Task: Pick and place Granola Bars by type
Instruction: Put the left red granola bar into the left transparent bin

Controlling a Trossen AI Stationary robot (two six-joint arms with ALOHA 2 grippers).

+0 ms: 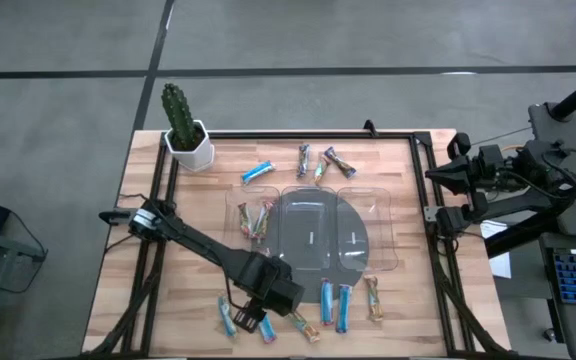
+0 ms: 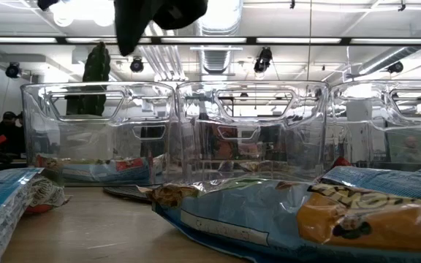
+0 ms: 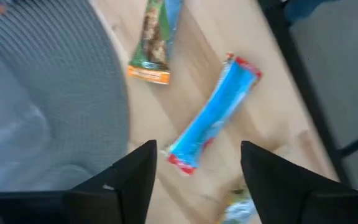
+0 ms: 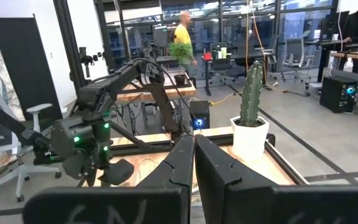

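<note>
My left gripper is open and hovers over the table's near-left part. Its fingers stand on either side of one end of a bright blue bar with red ends, which lies flat on the wood. A brown-and-green bar lies just beyond it. More bars lie along the near edge, several lie at the far side, and a few sit in the clear tray's left compartment. My right gripper is shut and waits off the table's right edge.
The clear compartment tray fills the middle of the table and rises as a wall in the low view. A potted cactus stands at the far-left corner. A dark frame rail borders the table. People move about in the room behind.
</note>
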